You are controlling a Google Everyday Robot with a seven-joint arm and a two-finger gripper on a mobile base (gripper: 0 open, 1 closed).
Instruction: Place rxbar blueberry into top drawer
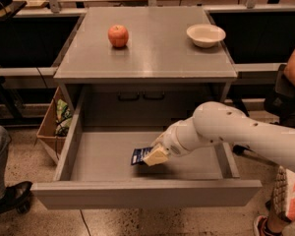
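Note:
The top drawer (142, 193) is pulled wide open below the grey cabinet top. My gripper (154, 156) reaches in from the right on a white arm and sits low inside the drawer, near its middle front. It is shut on the rxbar blueberry (139, 155), a dark navy wrapper that sticks out to the left of the cream fingers (156, 156), just above or at the drawer floor.
A red apple (118, 35) and a white bowl (205, 35) sit on the cabinet top (152, 53). A recessed panel with two dark handles (142, 97) is behind the drawer. A cardboard box (51, 127) stands at the left; people's legs are at both sides.

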